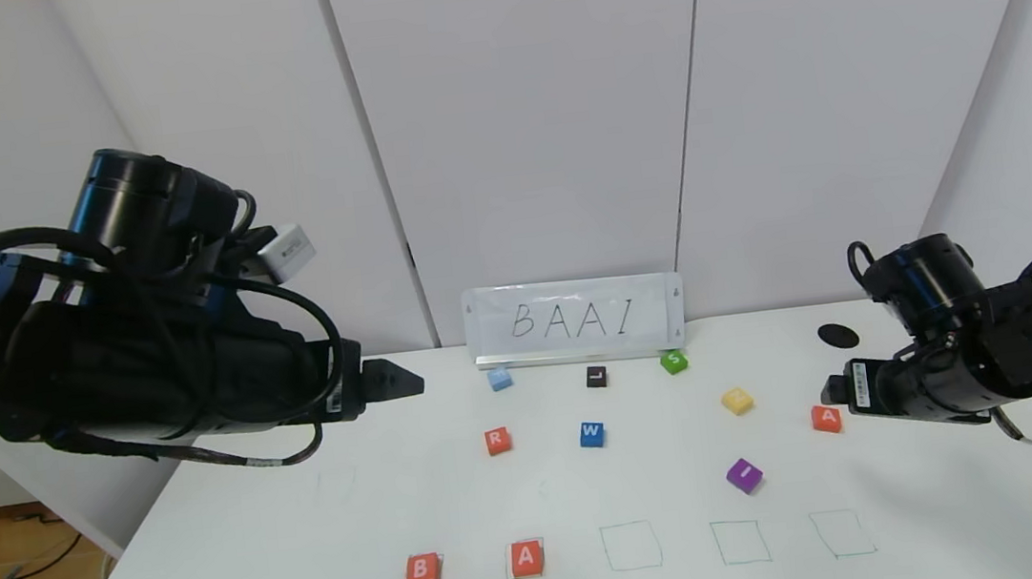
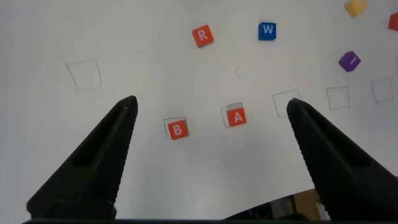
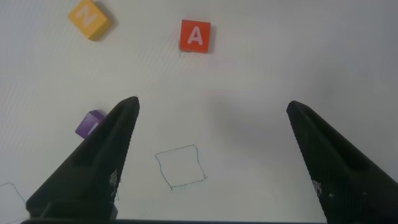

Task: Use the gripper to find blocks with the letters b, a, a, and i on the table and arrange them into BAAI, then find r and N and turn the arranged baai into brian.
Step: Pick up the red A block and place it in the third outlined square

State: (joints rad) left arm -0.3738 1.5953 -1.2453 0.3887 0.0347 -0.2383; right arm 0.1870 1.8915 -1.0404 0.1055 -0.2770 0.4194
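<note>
Head view: sign (image 1: 574, 320) reads BAAI; both end effectors (image 2: 211, 112) (image 3: 211, 112) spread empty.

The white table (image 1: 246, 548) carries a row of thin green squares along its near edge, with the orange-red B cube (image 1: 422, 572) and an A cube (image 1: 526, 558) sitting in the first two. Farther back lie the R cube (image 1: 497, 441), blue W cube (image 1: 592, 434), purple I cube (image 1: 745, 475), yellow cube (image 1: 738, 400) and second A cube (image 1: 826, 419). Light-blue (image 1: 500, 379), dark (image 1: 596, 377) and green (image 1: 674, 362) cubes sit before the BAAI sign (image 1: 575, 320).
</note>
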